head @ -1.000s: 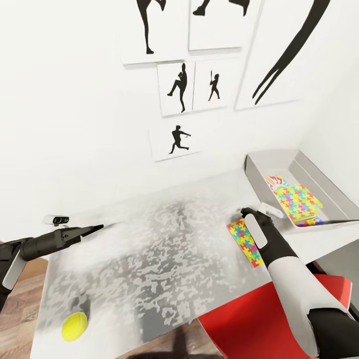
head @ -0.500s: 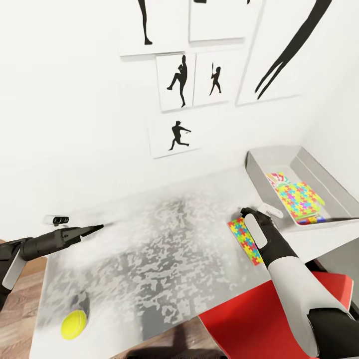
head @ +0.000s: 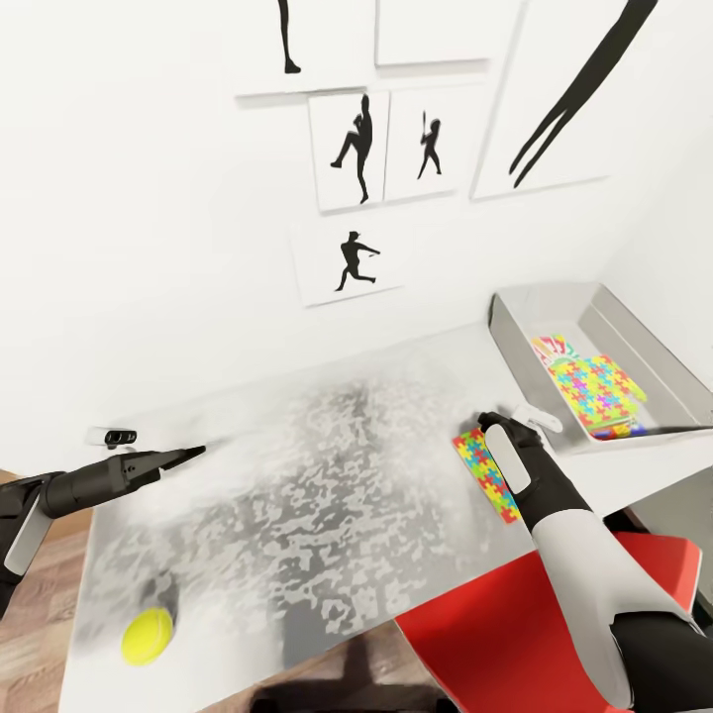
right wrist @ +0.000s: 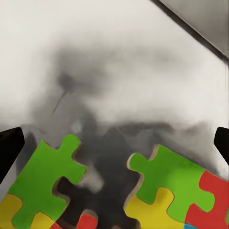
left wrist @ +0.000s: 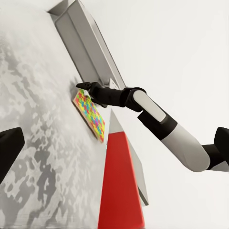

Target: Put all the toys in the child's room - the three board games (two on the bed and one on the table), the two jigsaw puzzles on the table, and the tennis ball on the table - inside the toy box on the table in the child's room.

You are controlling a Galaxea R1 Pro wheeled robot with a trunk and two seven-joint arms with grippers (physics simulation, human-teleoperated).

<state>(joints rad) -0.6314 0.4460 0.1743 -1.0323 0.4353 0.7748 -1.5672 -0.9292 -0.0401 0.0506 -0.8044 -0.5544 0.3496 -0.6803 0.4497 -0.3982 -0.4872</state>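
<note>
Near the left front corner of the bench (head: 297,555), the tennis ball (head: 148,635) rests on the marbled top, casting a small dark shadow behind it. Above and behind it, the left claw (head: 188,455) extends over the bench's left edge, pointing rightward across the surface; its fingers stand far apart in the left wrist view, a wide setting with nothing between them. A small white device (head: 117,436) is mounted on the left arm, by that claw.

Centre of the bench: bare marbled surface. On the wall behind hang white panels (head: 345,259) bearing black silhouettes of athletes.

Right of centre, one jigsaw puzzle (head: 482,469) lies flat on the bench, its long axis running from the rear left toward the front right edge. The right claw (head: 487,423) stands over the puzzle's rear end, pointing down at it. In the right wrist view the green pieces at the puzzle's edge (right wrist: 167,176) sit between two dark fingertips (right wrist: 9,148) placed far apart, so the setting is wide and nothing is gripped. Whether the tips touch the puzzle cannot be told.

Far right, the toy box (head: 515,332) stands on the bench against the wall, long axis running rear to front. Inside lies the second jigsaw puzzle (head: 594,388), overlapping printed items whose identity is unclear. A red surface (head: 505,634) shows below the bench's front right edge.
</note>
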